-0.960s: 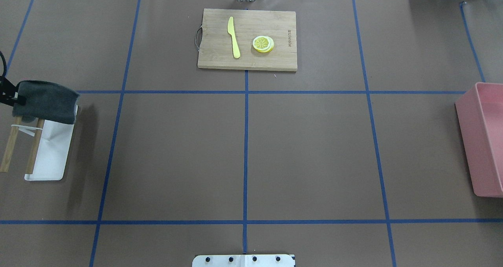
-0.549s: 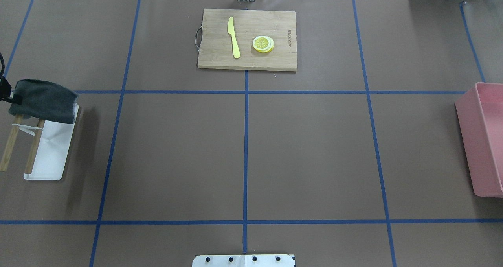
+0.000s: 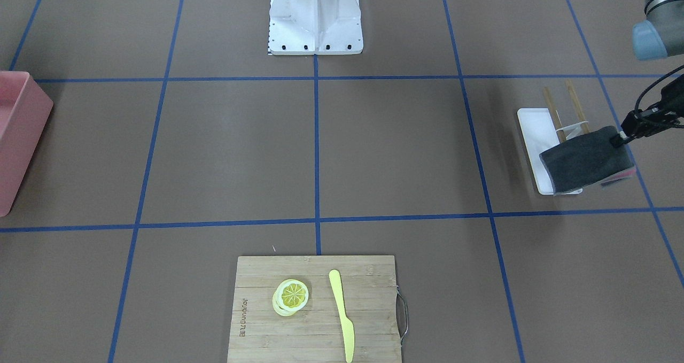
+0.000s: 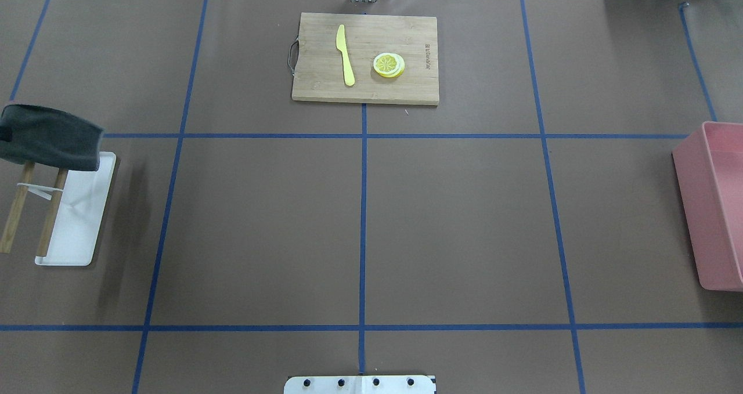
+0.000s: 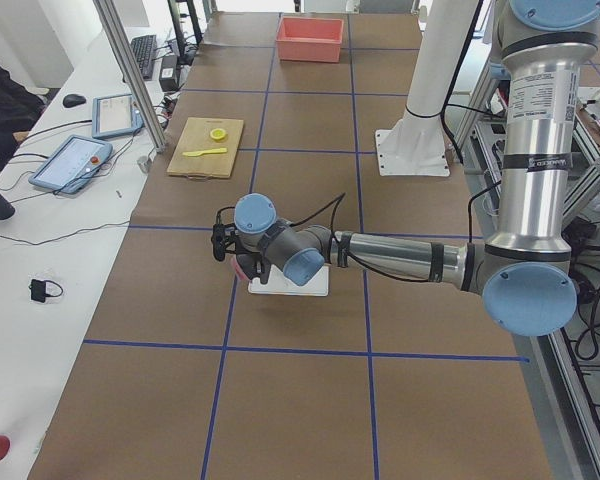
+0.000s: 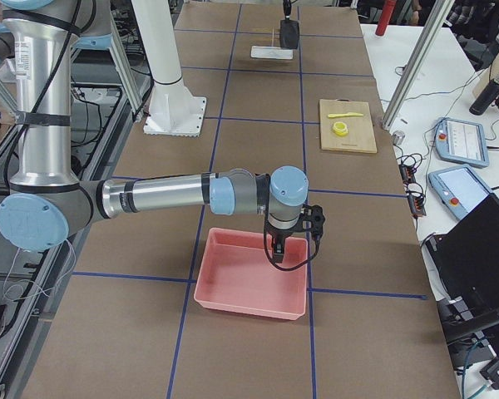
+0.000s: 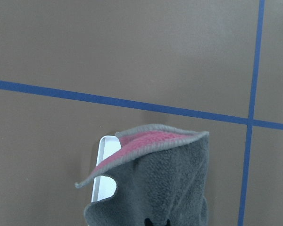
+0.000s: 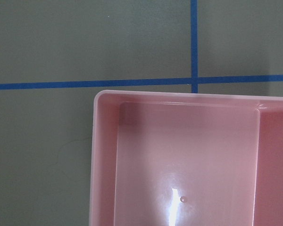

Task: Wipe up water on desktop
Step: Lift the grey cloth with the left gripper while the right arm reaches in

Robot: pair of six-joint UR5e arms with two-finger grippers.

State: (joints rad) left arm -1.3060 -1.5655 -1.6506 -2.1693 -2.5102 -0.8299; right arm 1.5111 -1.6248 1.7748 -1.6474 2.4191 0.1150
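Pinches dark grey, pink-backed fleece cloth (image 3: 585, 162) in left gripper (image 3: 621, 137) above narrow white rectangular tray (image 3: 534, 130); right gripper (image 6: 277, 251) empty over pink plastic bin (image 6: 245, 291), cannot tell whether open or closed.

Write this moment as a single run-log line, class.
left tool: holds grey cloth by white tray | right tool: over pink bin, empty, open or closed unclear | desktop: no water discernible
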